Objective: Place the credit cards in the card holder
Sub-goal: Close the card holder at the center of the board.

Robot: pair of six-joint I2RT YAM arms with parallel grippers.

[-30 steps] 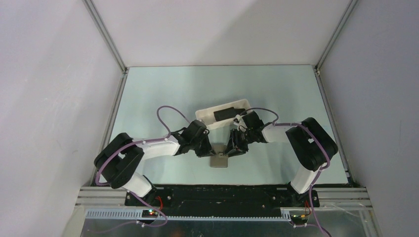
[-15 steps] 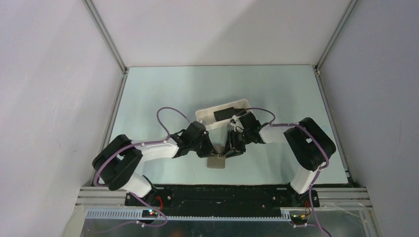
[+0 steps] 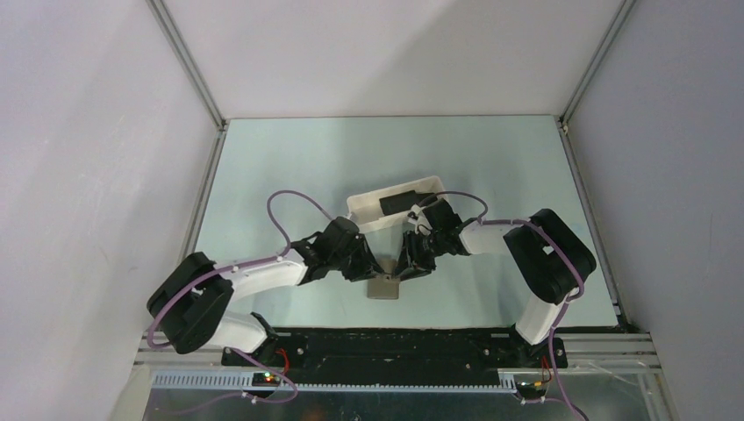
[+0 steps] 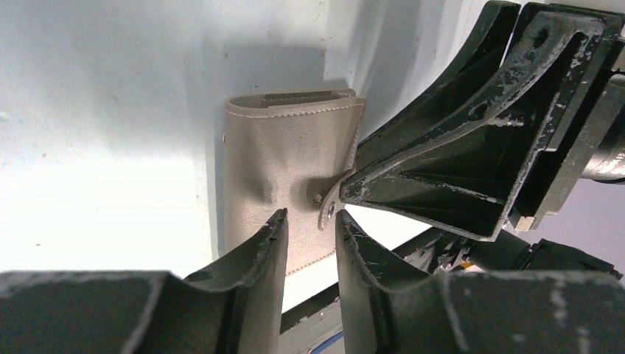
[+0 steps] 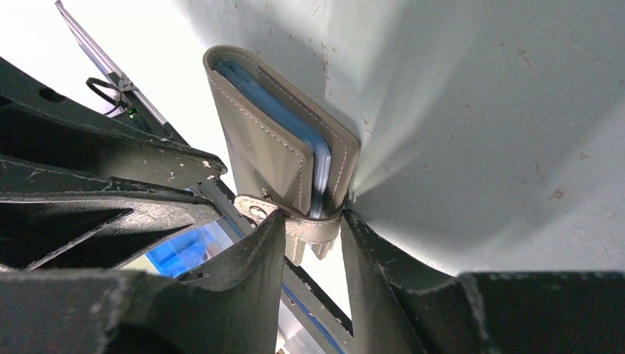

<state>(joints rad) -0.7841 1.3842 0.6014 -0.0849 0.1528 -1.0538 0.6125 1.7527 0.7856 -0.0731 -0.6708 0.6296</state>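
Card holder (image 3: 384, 287): grey-brown and folded shut, low centre of the overhead view, on the pale table (image 3: 289, 167) between the two gripper heads.
Card holder, contents: silvery-blue lining (image 5: 298, 129) shows along the open edge. I cannot tell whether a card sits inside.
White tray (image 3: 356, 207): just above the card holder in the overhead view. At least two black credit cards lie in it.
Right gripper (image 5: 311, 221): narrow, clamped on the lower end of the card holder, with the strap tab (image 5: 306, 227) caught between its fingers.
Left gripper (image 4: 309, 240): fingers a little apart and gripping nothing. The card holder's face shows through the gap, and the tab lies just at one fingertip.
Hard to make out: the right arm covers the tray's right end, so the cards there cannot be counted. I cannot tell whether the card holder lies flat or tilted.
Around: a purple cable (image 3: 279, 210) loops over each arm. The two gripper heads nearly meet above the card holder.
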